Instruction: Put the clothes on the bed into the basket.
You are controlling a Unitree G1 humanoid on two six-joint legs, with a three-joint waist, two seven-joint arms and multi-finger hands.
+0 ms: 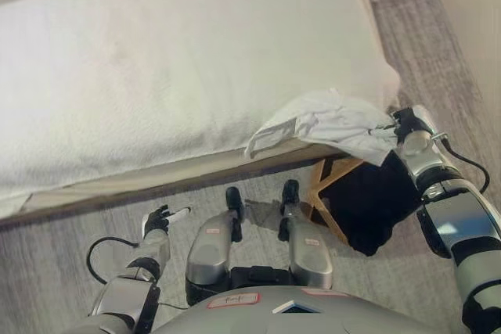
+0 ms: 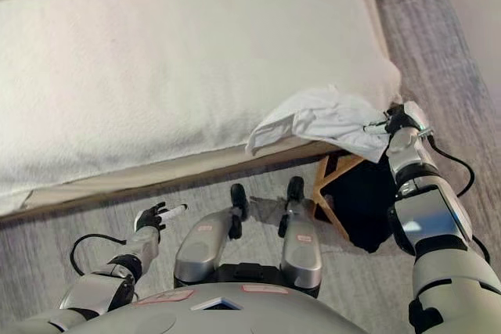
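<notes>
A white garment [image 1: 329,123] lies crumpled at the bed's [image 1: 156,68] near corner, drooping over the edge above the basket [image 1: 362,197] — wooden-framed, dark-lined, on the floor just beside the bed. The right hand [image 1: 407,124] is at the garment's edge, its fingers apparently pinching the cloth, though partly hidden. The left hand [image 1: 160,220] hangs low over the floor — fingers loosely extended, holding nothing.

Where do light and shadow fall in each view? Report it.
Left eye view: the bed top is lit brightly and evenly; the basket lining is so dark that nothing inside can be read. Right eye view: the cloth shows soft shading in its folds, and a dim band lies on the floor under the bed's edge.
</notes>
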